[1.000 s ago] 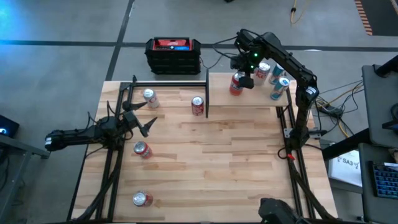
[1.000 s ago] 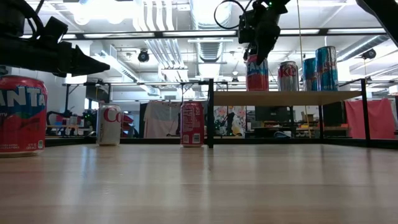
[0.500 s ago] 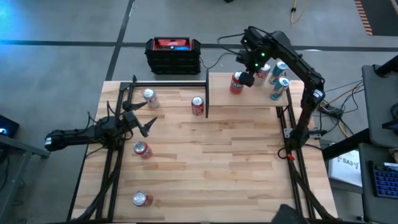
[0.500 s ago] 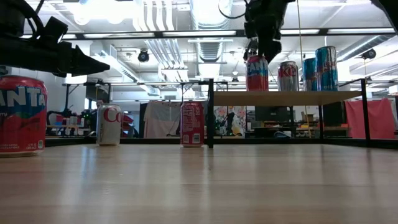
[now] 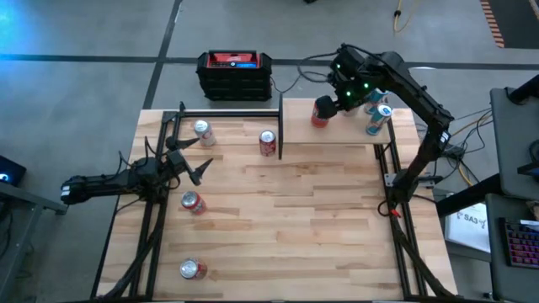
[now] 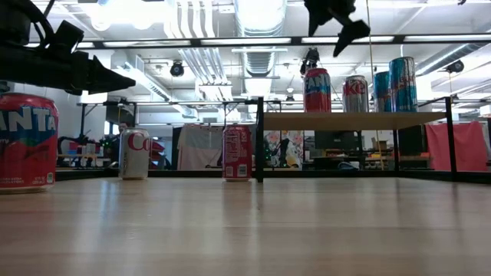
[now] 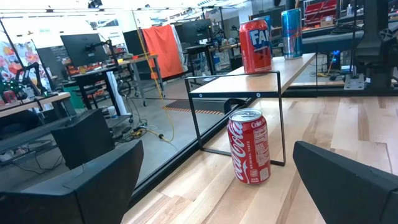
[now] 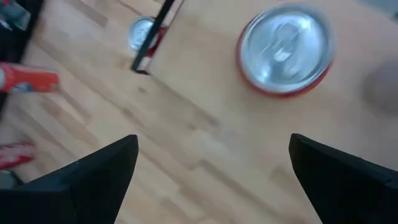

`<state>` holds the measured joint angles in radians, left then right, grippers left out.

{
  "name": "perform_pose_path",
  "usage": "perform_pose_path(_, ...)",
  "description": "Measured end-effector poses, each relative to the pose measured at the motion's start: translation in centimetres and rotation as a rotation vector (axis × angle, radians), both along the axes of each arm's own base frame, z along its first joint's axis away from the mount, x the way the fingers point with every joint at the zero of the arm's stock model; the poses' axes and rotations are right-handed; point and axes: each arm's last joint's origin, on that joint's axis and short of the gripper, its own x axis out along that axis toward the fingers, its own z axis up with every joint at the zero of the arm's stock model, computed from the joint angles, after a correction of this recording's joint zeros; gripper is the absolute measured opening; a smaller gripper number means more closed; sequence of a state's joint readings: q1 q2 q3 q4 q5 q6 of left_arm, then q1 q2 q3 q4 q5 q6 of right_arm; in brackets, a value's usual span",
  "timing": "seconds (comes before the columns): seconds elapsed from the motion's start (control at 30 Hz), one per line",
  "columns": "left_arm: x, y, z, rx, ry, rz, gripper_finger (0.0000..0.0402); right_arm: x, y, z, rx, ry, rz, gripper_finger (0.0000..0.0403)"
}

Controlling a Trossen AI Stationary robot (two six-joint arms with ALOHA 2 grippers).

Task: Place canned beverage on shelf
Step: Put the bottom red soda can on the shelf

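Red canned beverage (image 6: 317,80) upright on the shelf (image 5: 337,133), near its left edge at the far right corner of the table (image 5: 278,219), beside three other cans. Right pincer (image 6: 337,19) above it, jaws spread, empty. Left pincer (image 5: 189,160) spread wide and idle near the table's left edge. Probably light, thin-walled, smooth, easily dented; best gripped mid-body across the round sides, gently. Four more cans on the table.
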<state>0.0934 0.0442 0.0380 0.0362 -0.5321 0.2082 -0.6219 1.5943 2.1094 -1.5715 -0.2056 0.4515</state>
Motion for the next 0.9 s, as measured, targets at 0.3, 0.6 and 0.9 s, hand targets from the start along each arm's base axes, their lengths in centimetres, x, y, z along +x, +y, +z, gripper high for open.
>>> perform_pose_path(0.3,0.0,0.0,0.0,0.0,0.0,0.0,0.0399,0.5,2.1,0.4,0.108,-0.031,-0.146,0.04)
perform_pose_path(0.6,0.0,0.0,0.0,0.0,0.0,0.0,0.0399,1.5,1.6,-0.3,0.2,-0.028,-0.314,0.04)
perform_pose_path(0.9,0.0,0.0,0.0,0.0,0.0,0.0,0.0399,2.3,0.8,-0.9,0.16,-0.022,-0.422,0.04)
